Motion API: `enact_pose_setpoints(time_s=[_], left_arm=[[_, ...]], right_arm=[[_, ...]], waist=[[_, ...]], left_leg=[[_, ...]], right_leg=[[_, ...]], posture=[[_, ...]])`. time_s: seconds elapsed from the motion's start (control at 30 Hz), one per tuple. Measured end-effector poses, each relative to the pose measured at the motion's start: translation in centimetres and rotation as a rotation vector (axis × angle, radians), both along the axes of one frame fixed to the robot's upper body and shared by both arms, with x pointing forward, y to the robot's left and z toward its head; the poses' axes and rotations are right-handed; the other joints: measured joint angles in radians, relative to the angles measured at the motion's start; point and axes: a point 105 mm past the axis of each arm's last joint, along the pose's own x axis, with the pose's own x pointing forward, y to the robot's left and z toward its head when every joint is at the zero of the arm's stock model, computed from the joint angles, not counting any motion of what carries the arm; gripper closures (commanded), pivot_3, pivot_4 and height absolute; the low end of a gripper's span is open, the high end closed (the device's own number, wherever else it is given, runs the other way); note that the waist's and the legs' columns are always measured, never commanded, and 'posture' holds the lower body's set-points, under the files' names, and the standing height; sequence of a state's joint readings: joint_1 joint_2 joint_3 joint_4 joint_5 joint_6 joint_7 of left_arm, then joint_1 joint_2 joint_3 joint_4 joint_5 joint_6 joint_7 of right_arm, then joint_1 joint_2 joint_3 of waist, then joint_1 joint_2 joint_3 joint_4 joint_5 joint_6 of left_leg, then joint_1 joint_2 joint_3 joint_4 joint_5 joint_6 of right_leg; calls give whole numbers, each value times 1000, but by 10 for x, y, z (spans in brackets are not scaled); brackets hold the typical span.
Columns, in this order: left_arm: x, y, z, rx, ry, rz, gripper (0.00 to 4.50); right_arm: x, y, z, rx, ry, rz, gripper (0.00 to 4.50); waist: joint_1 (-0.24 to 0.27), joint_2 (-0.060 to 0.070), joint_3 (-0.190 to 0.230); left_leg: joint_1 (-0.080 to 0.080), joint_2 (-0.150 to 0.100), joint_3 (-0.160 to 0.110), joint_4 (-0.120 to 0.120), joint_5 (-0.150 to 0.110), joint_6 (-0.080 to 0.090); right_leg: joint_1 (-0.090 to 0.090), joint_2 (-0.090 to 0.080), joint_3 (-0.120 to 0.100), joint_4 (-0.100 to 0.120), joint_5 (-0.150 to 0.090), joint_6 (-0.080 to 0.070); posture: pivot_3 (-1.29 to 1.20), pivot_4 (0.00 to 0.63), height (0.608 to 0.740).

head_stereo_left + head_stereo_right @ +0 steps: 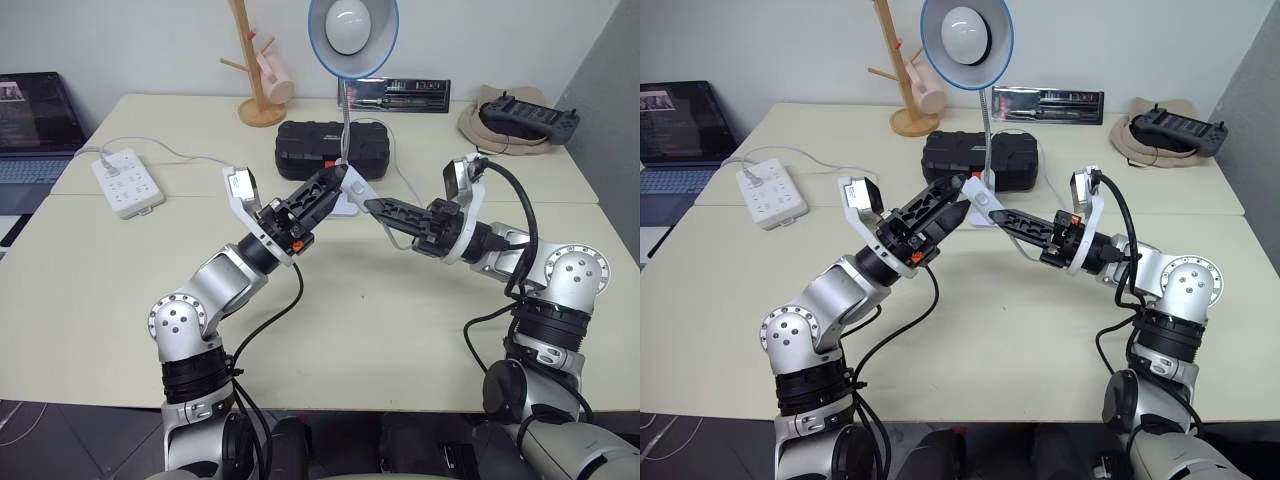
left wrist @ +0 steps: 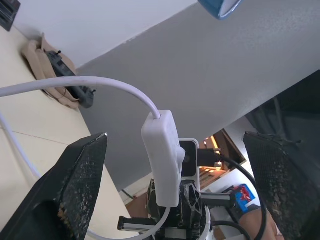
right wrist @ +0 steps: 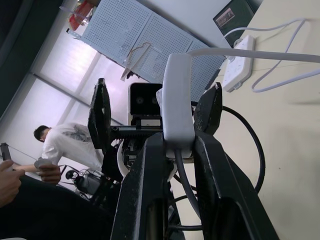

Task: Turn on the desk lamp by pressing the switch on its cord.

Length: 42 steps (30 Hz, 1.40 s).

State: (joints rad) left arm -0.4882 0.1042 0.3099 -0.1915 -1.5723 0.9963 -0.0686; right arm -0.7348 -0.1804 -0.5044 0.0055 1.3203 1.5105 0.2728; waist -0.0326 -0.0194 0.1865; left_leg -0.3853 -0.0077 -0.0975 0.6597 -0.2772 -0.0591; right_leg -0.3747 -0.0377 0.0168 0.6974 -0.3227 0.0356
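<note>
Sitting closed on the cream surface (image 1: pixel 120 280): black hard case (image 1: pixel 330 148), just behind the lamp base; contents not visible. Lying in a tan floppy hat (image 1: pixel 500 128) at the far right corner: dark handheld controller (image 1: pixel 528 114).

Standing at mid-surface: desk lamp (image 1: pixel 352 35), pale-blue bowl shade tilted toward the camera, white bulb inside, no glow to be seen; thin silver stem running down to a small white base partly hidden behind the tools.

Being held raised above the surface, in front of the lamp base: switch (image 3: pixel 178 102), a flat white oblong with rounded ends, cord (image 2: pixel 85 82) leaving it at both ends and curving away toward the surface.

Right tool (image 3: pixel 176 145) clenching the lower end of the switch between its two black fingers, pointing toward the robot's left. Left tool (image 2: pixel 175 165) standing released, fingers spread wide on either side of the switch, not touching it, tips meeting the right tool's over the centre line.

Resting at far left: white power strip (image 1: pixel 127 182), thin white wire running from it. Standing behind: wooden mug tree (image 1: pixel 255 70) carrying a pink cup.
</note>
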Motion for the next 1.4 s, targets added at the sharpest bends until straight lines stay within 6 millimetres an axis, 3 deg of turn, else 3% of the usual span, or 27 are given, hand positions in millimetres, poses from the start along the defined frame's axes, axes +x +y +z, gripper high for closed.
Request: enact_pose_setpoints(time_s=[0.33,0.37,0.53,0.97,1.4], left_arm=[[-1,-2,1,-14,6,-21,0],[-1,-2,1,-18,7,-21,366],[2,-4,-1,-38,26,-29,1171],[2,-5,1,-52,21,-40,3925],[0,-4,3,-48,7,-53,4022]], right_arm=[[-5,4,6,17,-10,23,4135],[-5,4,7,19,-10,20,4135],[-8,4,3,26,11,22,4135],[-10,4,3,29,22,13,4135],[-11,7,3,40,27,20,4135]], waist=[[0,0,0],[0,0,0],[0,0,0],[0,0,0],[0,0,0]], left_leg=[[0,0,0,0,0,0],[0,0,0,0,0,0],[-1,0,1,0,0,0],[-1,0,1,-1,0,1],[-4,0,0,0,-1,1]], right_leg=[[0,0,0,-1,0,0],[0,0,0,-1,0,0],[0,0,0,-1,0,0],[0,1,0,-2,0,0],[0,1,-1,-4,0,0]], posture=[[0,150,740],[0,150,740],[0,150,740],[0,150,740],[0,150,740]])
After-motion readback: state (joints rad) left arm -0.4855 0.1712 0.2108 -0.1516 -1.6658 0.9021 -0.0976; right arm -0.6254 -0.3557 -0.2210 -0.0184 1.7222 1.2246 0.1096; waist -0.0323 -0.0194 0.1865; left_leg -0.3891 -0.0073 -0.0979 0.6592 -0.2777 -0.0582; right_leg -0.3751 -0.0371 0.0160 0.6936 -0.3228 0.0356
